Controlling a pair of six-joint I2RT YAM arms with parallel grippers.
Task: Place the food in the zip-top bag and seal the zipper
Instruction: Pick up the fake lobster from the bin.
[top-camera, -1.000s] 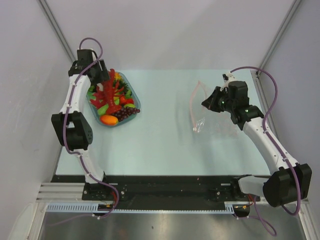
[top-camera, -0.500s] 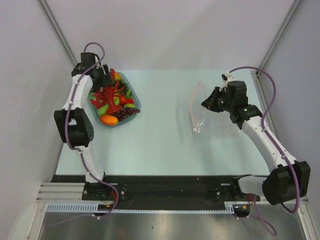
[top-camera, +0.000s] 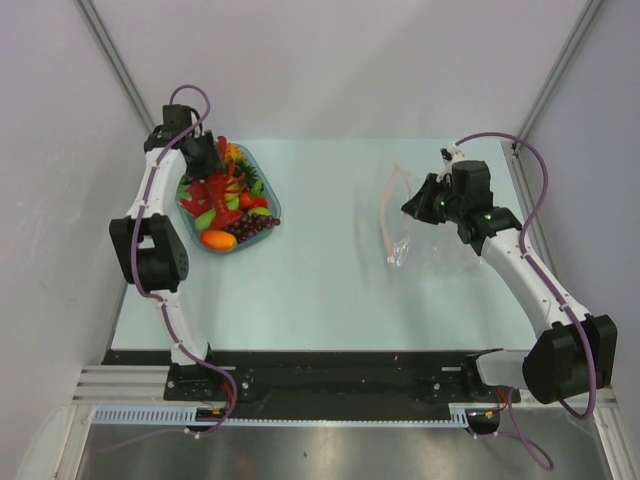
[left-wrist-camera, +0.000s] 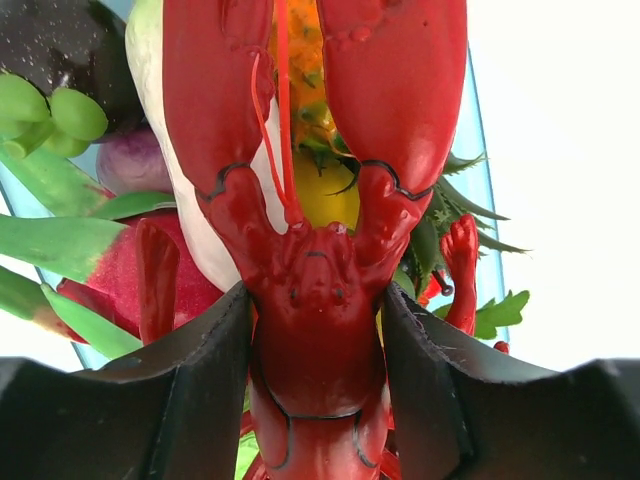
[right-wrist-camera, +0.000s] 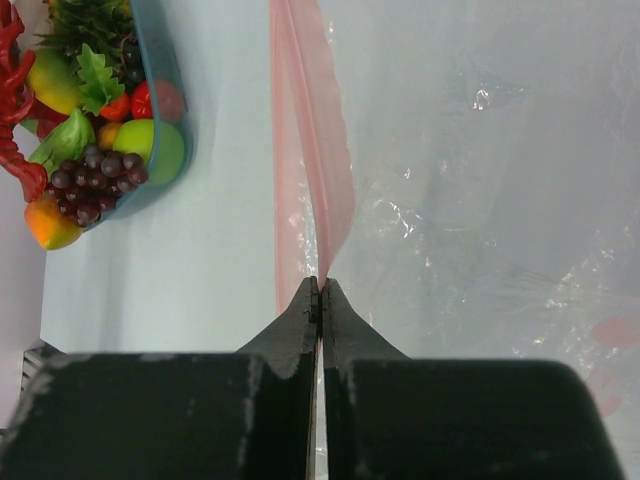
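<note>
From above, the left gripper has shifted slightly over the tray of food, while the right gripper stays at the zip-top bag.

In the left wrist view, the fingers clench a red lobster over the tray.

In the right wrist view, the fingers pinch the bag's pink zipper.

The red lobster is smooth, shiny plastic. The grapes look shiny too. The zip-top bag is thin, clear plastic, crinkly and glinting. Its zipper is a see-through pink strip. The tray is see-through blue-green plastic. The table looks smooth and dull.
</note>
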